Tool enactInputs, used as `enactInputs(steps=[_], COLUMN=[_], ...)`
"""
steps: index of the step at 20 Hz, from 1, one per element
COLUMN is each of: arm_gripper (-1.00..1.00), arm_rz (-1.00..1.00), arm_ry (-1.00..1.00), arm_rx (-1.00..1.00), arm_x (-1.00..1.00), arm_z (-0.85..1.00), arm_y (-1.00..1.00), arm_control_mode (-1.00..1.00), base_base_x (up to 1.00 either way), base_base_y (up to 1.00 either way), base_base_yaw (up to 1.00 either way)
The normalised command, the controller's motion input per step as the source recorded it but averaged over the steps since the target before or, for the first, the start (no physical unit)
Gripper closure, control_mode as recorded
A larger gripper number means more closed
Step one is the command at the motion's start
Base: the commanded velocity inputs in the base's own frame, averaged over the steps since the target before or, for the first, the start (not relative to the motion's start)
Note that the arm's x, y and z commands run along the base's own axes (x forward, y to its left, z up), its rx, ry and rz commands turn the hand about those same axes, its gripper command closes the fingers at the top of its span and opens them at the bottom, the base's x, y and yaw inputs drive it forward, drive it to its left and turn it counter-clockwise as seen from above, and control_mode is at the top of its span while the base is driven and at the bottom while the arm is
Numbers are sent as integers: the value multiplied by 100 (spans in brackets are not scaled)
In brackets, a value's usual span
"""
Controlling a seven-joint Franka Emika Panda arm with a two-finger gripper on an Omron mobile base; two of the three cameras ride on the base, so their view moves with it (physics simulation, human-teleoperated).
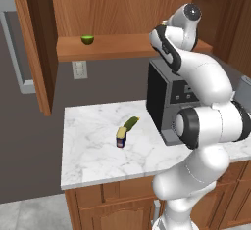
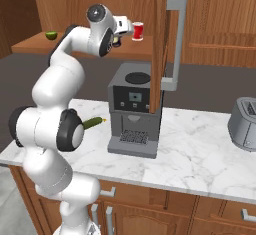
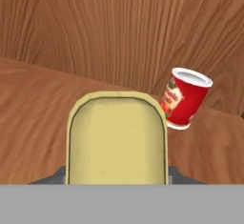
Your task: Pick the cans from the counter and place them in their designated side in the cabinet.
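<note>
My gripper (image 3: 116, 176) is shut on one of the cans (image 3: 116, 139); its yellow top faces the hand camera. The gripper (image 2: 120, 38) is raised into the cabinet (image 1: 112, 9), just over the plank shelf (image 3: 28, 108), with the dark can (image 2: 117, 42) under the hand. A second can (image 1: 121, 138), dark blue with a yellow top, lies on the marble counter (image 1: 93, 155) near its middle. The arm hides the gripper's fingers in the left base view.
A red-and-white can (image 3: 186, 99) (image 2: 137, 31) stands on the shelf just right of the held can. A green lime (image 1: 87, 39) sits at the shelf's left. A pickle (image 1: 130, 123) lies beside the counter can. A coffee machine (image 2: 132, 111), a toaster (image 2: 245, 124) and an open cabinet door (image 2: 160, 39) stand nearby.
</note>
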Motion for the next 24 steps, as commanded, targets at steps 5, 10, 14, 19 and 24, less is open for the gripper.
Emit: enactInputs(steps=[5,10,14,19,24], arm_gripper=[100,100,100,100,100], arm_rz=[0,0,0,0,0], arm_ry=[5,4,2,1,1], arm_rx=[0,0,0,0,0], arm_x=[26,25,23,22,19], arm_z=[-13,-16,-21,-21,-20], arm_y=[0,0,0,0,0], arm_control_mode=[-100,-100,-100,-100,-100], base_base_x=[0,0,0,0,0], base_base_y=[0,0,0,0,0], base_base_yaw=[0,0,0,0,0])
